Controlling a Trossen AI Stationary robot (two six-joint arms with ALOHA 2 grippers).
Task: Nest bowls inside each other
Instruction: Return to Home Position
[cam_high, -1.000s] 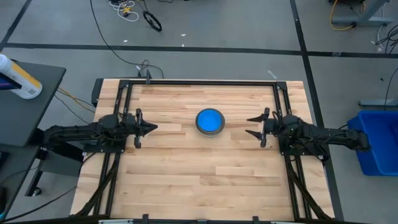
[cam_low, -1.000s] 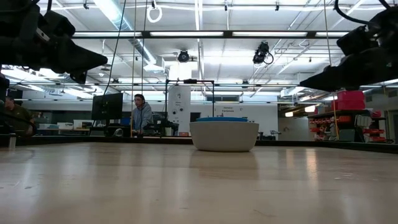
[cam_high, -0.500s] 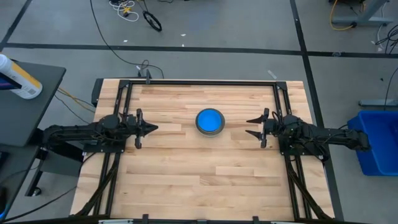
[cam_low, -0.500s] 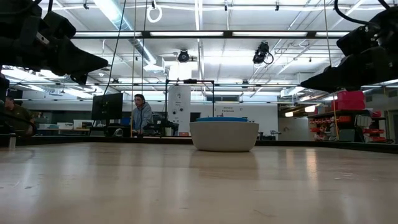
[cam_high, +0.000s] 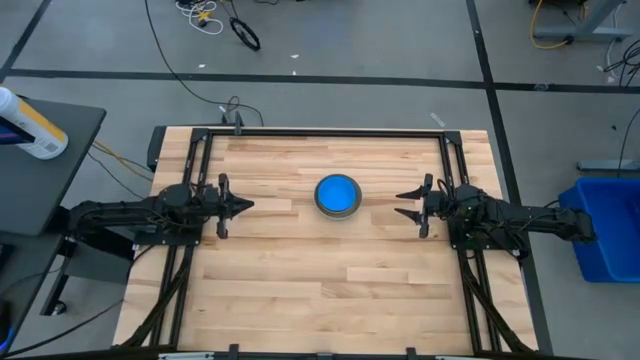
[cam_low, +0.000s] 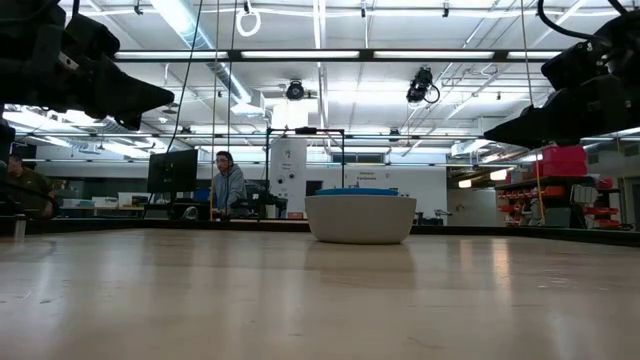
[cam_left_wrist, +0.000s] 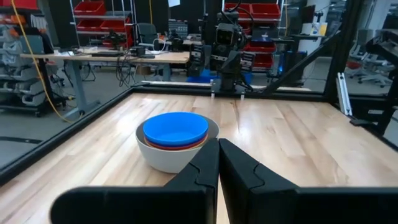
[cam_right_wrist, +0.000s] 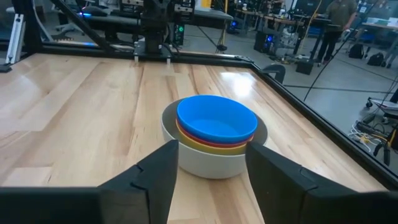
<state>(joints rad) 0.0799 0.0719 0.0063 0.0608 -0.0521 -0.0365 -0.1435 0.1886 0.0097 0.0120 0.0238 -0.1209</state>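
Observation:
One stack of nested bowls (cam_high: 337, 194) rests on its grey outer bowl's base in the middle of the wooden table. Inside the grey bowl (cam_right_wrist: 211, 163) sit a yellow one, a red one and, on top, a light blue one (cam_left_wrist: 175, 129). My left gripper (cam_high: 248, 206) hovers shut near the table's left edge, pointing level at the stack from a distance. My right gripper (cam_high: 399, 202) hovers open near the right edge, also pointing at the stack and well short of it. In the right wrist view its fingers (cam_right_wrist: 163, 163) frame the bowls without touching them.
Black frame rails (cam_high: 330, 133) run along the table's edges. Off the table, a blue bin (cam_high: 603, 230) stands on the right and a dark side table with a bottle (cam_high: 30, 125) on the left. People (cam_low: 228, 185) are in the room beyond.
My right gripper's fingers have drawn a little closer together and still stand open. Both arms and the bowl stack have kept their places.

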